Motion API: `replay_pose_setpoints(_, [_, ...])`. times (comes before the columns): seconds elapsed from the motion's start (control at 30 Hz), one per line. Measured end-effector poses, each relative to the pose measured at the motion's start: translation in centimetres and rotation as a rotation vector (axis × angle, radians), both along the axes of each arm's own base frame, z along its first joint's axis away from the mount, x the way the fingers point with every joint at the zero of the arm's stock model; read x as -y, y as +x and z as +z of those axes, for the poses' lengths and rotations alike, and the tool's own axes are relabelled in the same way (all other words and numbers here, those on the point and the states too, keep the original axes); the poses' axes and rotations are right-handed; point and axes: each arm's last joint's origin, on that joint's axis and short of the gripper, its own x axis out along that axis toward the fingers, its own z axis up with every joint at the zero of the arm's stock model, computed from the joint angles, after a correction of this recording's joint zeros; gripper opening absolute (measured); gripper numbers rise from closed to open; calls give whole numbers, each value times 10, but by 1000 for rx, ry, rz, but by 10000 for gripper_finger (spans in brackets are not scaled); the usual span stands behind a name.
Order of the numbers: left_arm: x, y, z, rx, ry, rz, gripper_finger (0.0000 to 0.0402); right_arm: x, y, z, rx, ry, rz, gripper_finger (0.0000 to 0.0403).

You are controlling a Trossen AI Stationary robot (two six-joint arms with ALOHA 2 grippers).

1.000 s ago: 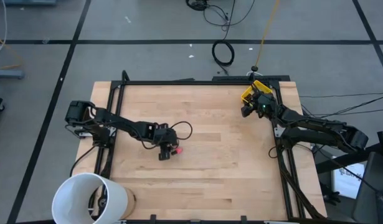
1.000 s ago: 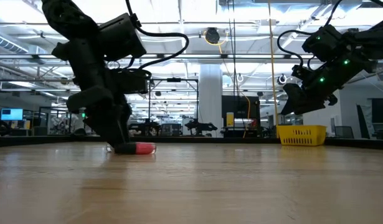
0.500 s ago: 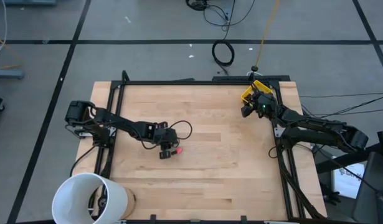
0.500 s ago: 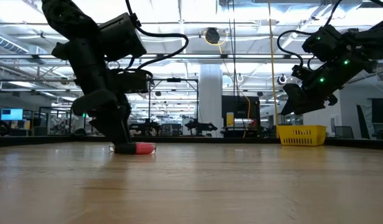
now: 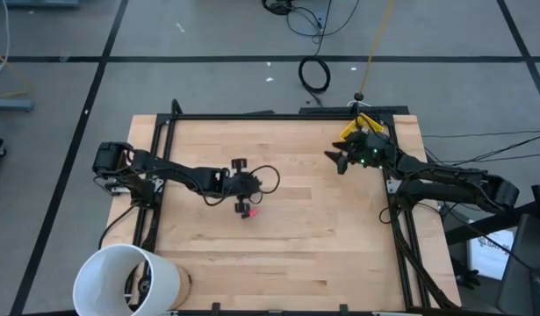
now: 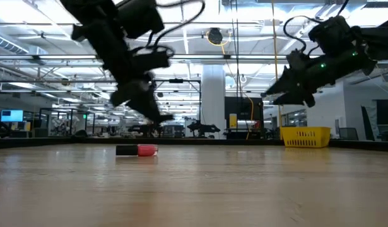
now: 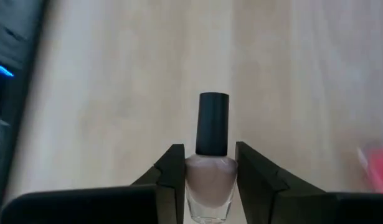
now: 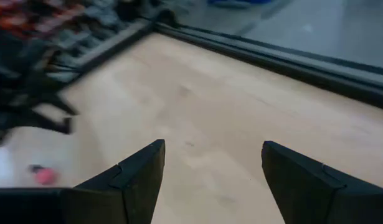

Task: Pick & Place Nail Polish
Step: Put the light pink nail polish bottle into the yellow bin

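Left gripper (image 7: 205, 180) raised above the middle of the light wooden table (image 5: 322, 246), fingers (image 7: 171, 180) closed against both sides of a small pale, milky-pink glass nail polish bottle (image 7: 210, 177) with a tall black cap, cap pointing out past the fingertips. In the high view, that left gripper (image 5: 245, 183) just beside a second small bottle, red-bodied with a dark cap (image 5: 250, 211), lying on its side on the wood; in the low view, the same red bottle (image 6: 138, 150) flat on the tabletop with the gripper lifted clear above it.

Right gripper (image 8: 211, 180) held in the air over the table's far right part, fingers (image 8: 132, 177) spread wide apart, nothing between them. In the high view, right gripper (image 5: 338, 161) just beside a yellow plastic basket-weave bin (image 5: 356, 127) at the far right corner. Large white round bucket (image 5: 125, 279) at the near left corner, on the table.
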Motion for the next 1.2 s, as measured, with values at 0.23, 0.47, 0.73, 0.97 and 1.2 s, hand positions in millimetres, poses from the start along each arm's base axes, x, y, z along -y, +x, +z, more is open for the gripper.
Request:
replay_pose_setpoints(0.23, [-6, 22, 31, 116, 183, -63, 93, -21, 24, 5, 127, 7, 190, 254])
replay_pose_setpoints(0.47, [-10, 36, 56, 213, 300, -113, 93, -29, 44, 6, 271, 61, 319, 254])
replay_pose_setpoints(0.73, [-11, 45, 70, 244, 352, -142, 93, -29, 71, -1, 251, 110, 374, 254])
replay_pose_setpoints(0.97, [-10, 62, 52, 181, 366, -170, 93, -34, 102, 0, 242, 96, 442, 254])
replay_pose_setpoints(1.2, [-6, 83, 40, 141, 403, -193, 93, -36, 120, -8, 236, 95, 464, 254])
